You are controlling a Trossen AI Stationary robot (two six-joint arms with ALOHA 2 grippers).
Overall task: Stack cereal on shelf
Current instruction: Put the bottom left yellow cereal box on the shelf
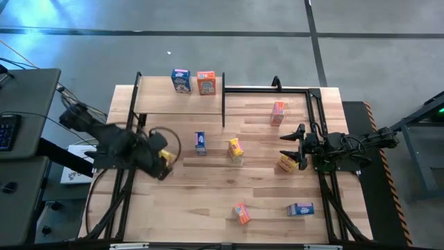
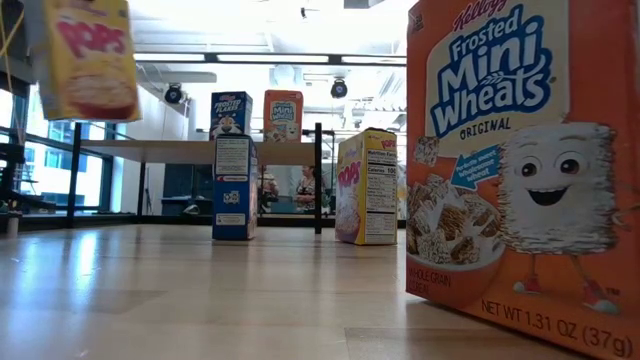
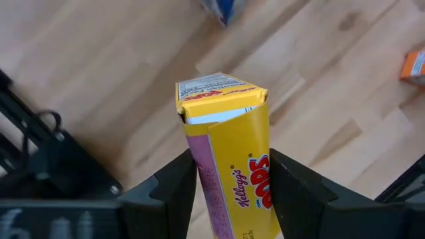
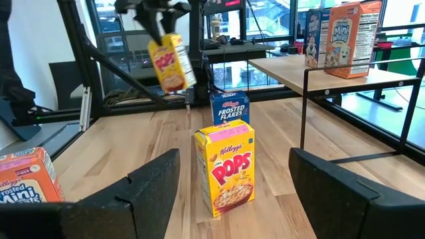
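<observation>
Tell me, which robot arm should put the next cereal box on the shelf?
Probably the left. Its end effector already holds a small yellow cardboard cereal box in the air, near the raised light-wood shelf. The right end effector is open and empty.

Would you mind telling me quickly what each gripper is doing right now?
Left gripper: closed on a yellow Pops box, lifted off the table.
Right gripper: open, holding nothing, at the table's right side.

blue box [image 1: 182, 80] and orange box [image 1: 206, 82] upright on shelf [image 1: 156, 103]
</observation>
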